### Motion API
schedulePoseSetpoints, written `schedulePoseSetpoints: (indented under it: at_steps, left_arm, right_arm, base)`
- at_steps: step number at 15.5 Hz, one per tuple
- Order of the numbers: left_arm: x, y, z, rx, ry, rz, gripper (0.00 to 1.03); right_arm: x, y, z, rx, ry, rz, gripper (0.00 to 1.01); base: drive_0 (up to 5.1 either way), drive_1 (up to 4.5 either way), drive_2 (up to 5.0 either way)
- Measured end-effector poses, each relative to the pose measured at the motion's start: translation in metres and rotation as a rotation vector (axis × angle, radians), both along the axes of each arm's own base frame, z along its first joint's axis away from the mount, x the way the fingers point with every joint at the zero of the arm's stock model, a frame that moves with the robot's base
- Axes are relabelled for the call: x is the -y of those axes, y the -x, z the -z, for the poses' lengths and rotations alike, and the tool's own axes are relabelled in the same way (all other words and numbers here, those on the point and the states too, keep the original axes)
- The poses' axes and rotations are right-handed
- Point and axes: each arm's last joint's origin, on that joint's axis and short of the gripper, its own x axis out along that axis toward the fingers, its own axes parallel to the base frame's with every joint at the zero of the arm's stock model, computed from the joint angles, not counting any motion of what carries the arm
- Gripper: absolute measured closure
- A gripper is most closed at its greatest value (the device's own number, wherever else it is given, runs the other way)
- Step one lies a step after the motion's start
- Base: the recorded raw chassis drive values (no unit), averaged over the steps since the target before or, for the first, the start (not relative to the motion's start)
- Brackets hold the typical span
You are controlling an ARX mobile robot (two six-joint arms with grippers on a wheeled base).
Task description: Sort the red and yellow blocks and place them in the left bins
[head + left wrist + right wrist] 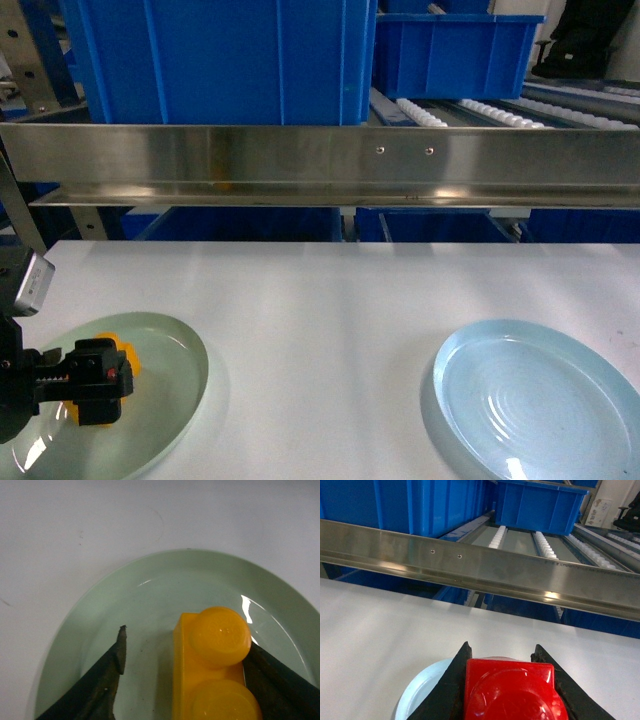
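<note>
The yellow block [215, 670], two studs up, lies on a pale green plate [150, 595]. My left gripper [186, 642] is open around it: the right finger rests against the block and the left finger [117, 655] stands clear with a gap. In the head view this gripper [115, 380] sits low over the green plate [170, 390] at the lower left. My right gripper [502, 647] is shut on the red block [512, 690], held above a pale blue plate [420, 690]; it is outside the head view. Two blue bins [220, 60] [455, 50] stand on the rack behind.
A steel rail [320, 160] runs across the far edge of the white table [330, 300], with white roller tracks [500, 110] behind it. The pale blue plate [530, 400] lies at the lower right. More blue crates sit under the rail.
</note>
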Motion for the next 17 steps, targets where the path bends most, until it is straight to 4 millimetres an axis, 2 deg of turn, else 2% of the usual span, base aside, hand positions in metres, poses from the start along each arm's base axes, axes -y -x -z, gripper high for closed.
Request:
schedulePoseSetpoints:
  at_steps: [1, 2, 5, 10, 13, 15, 17]
  left_arm:
    - [0.002, 0.002, 0.007, -0.024, -0.001, -0.016, 0.58]
    - [0.003, 0.001, 0.007, -0.014, 0.001, -0.023, 0.74]
    - [0.003, 0.002, 0.001, -0.012, 0.018, -0.028, 0.75]
    - [0.000, 0.009, -0.079, 0.180, 0.064, -0.011, 0.75]
    - [-0.008, 0.033, -0.129, 0.283, 0.095, -0.008, 0.75]
    - [-0.006, 0.052, -0.159, 0.364, 0.114, 0.010, 0.75]
    - [-0.002, 0.060, -0.170, 0.398, 0.118, 0.027, 0.75]
  right_arm:
    - [0.000, 0.000, 0.000, 0.000, 0.000, 0.000, 0.73]
    - [0.000, 0.000, 0.000, 0.000, 0.000, 0.000, 0.73]
    - [0.000, 0.000, 0.000, 0.000, 0.000, 0.000, 0.73]
    - [0.000, 0.000, 0.000, 0.000, 0.000, 0.000, 0.73]
    - [0.000, 0.000, 0.000, 0.000, 0.000, 0.000, 0.73]
    - [0.000, 0.000, 0.000, 0.000, 0.000, 0.000, 0.73]
    - [0.000, 0.000, 0.000, 0.000, 0.000, 0.000, 0.73]
  base:
    - [0.0, 0.00, 0.0]
    - [0.0, 0.00, 0.0]
    - [0.0, 0.00, 0.0]
    - [0.0, 0.00, 0.0]
    - [0.0, 0.00, 0.0]
    - [0.0, 0.00, 0.0]
    - [0.0, 0.00, 0.0]
